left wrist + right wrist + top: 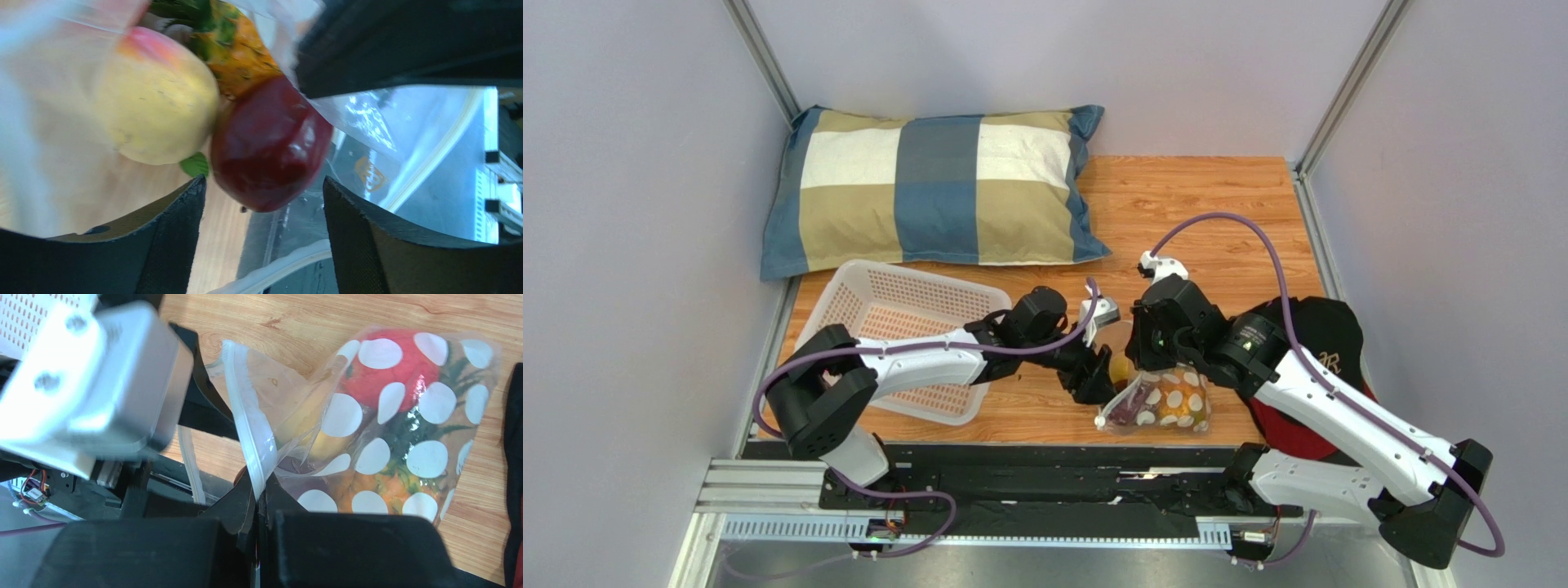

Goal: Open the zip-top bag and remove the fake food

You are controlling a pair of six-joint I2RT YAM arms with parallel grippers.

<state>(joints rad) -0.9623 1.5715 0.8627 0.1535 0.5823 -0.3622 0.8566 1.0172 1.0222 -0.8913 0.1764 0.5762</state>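
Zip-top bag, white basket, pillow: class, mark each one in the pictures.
Zip-top bag [399,425]: right wrist view, on its spotted face.
White basket [903,312]: top external view, on its bare mesh floor.
Pillow [934,190]: top external view, on its central blue stripe.

Three views: one overhead, two at the wrists.

The table [1210,208] is viewed from high behind its near edge, looking down and forward, far enough back that the pillow [934,190] and basket [903,331] are taken in. The left wrist view is set very close and is aimed between the left fingers [166,245] into the bag [393,122]. The right wrist view is aimed down past the right fingers [344,551], also near. The bag is shared by all three views.
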